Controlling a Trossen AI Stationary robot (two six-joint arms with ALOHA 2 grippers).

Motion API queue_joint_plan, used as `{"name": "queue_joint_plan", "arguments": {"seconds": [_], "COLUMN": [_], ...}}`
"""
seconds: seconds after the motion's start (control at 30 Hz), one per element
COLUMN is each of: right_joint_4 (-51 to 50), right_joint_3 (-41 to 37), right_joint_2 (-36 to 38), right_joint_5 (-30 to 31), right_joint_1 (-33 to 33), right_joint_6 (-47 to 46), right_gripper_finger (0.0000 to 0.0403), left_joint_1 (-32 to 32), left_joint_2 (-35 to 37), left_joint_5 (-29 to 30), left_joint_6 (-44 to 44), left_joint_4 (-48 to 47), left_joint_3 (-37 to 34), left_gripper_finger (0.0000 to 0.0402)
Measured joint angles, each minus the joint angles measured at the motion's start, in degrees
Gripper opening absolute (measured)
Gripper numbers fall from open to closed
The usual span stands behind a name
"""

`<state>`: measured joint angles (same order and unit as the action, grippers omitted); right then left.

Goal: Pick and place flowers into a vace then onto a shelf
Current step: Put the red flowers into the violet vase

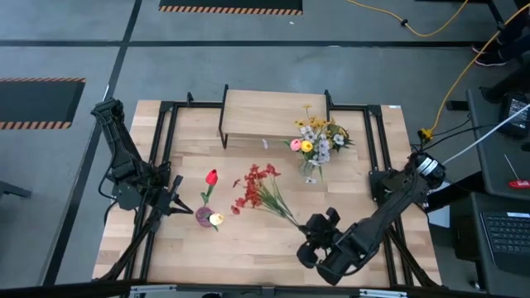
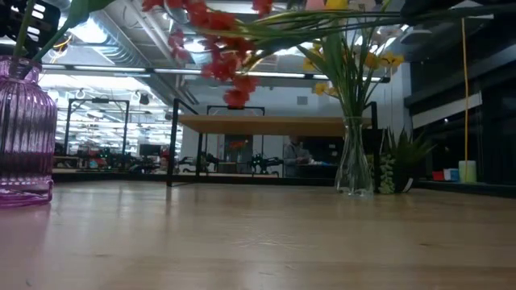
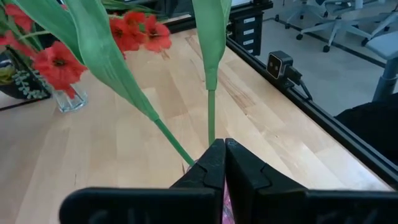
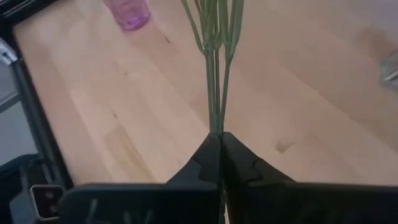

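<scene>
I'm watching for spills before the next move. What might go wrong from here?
The right gripper pinches the red berry spray only at its stalk end, so the stem may swing or slip. The left gripper is shut beside the purple vase; a nudge might tip it. The shelf is low, so tall stems could snag.

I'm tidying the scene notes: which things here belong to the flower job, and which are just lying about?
Job:
berry spray, stem gripped by the right hand
red tulip, standing in the purple vase
purple vase
glass vase with a bouquet
shelf

Lying about:
yellow cable
laptop
</scene>
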<state>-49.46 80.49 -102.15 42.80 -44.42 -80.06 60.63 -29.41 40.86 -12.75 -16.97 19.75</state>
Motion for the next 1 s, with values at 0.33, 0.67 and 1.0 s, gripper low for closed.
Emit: {"name": "queue_joint_plan", "arguments": {"seconds": [0.33,0.67,1.0], "right_joint_4": [-4.3,3.2,20.6], "right_joint_3": [0.0,0.0,3.5], "right_joint_2": [4.0,6.3,6.4], "right_joint_5": [6.7,12.7,11.2], "right_joint_1": [-0.8,-0.7,3.4], "right_joint_6": [-0.6,10.1,39.1], "right_gripper_finger": [0.0000,0.0000,0.0000], "left_joint_1": [0.0,0.0,0.0], "left_joint_2": [0.0,0.0,0.0], "left_joint_5": [0.0,-5.9,-6.5], "left_joint_6": [0.0,2.1,16.8], "left_joint_4": [0.0,7.4,30.5], "left_joint_3": [0.0,0.0,0.0], "left_gripper_finger": [0.0004,0.0008,0.0008]}}
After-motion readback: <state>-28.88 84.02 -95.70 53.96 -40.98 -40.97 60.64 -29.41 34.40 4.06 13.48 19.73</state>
